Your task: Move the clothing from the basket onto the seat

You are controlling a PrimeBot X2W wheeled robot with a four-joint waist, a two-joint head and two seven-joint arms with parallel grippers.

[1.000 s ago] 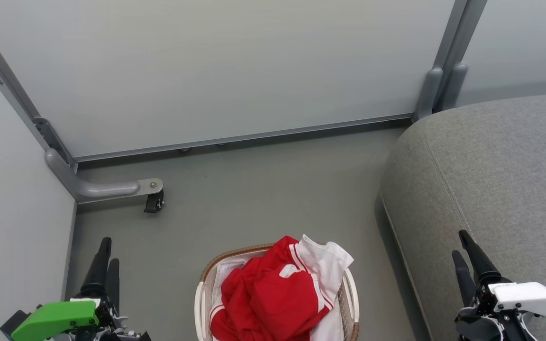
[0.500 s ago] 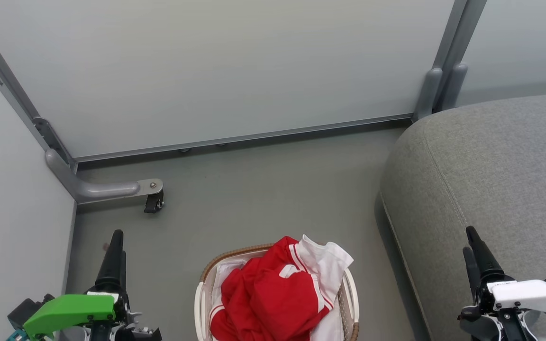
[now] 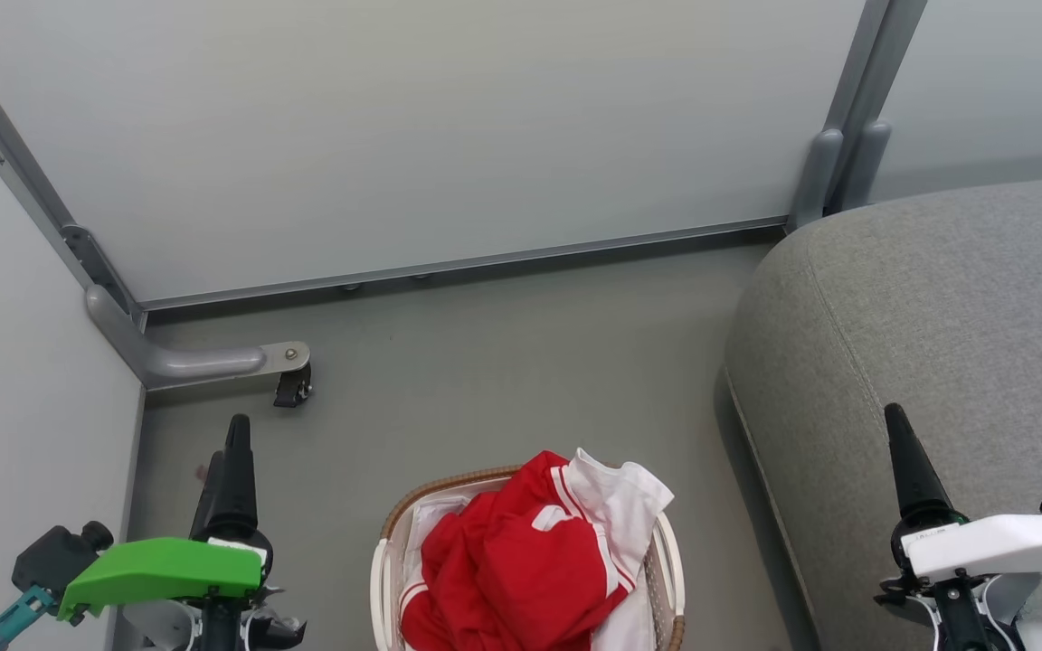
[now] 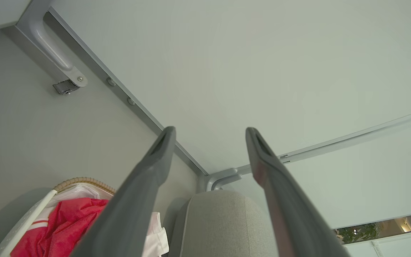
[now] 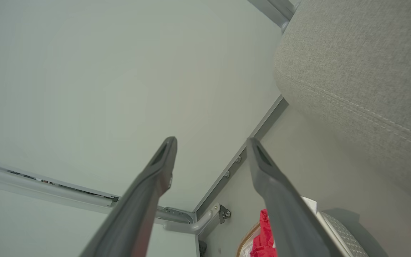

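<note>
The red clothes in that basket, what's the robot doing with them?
Nothing is held yet. The soft red-and-white clothing lies piled in the small white basket with a brown woven rim. The robot's left gripper and right gripper hang open on either side. The big grey fabric sofa waits on the right.

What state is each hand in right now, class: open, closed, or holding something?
Left hand: open, holding nothing.
Right hand: open, holding nothing.
</note>
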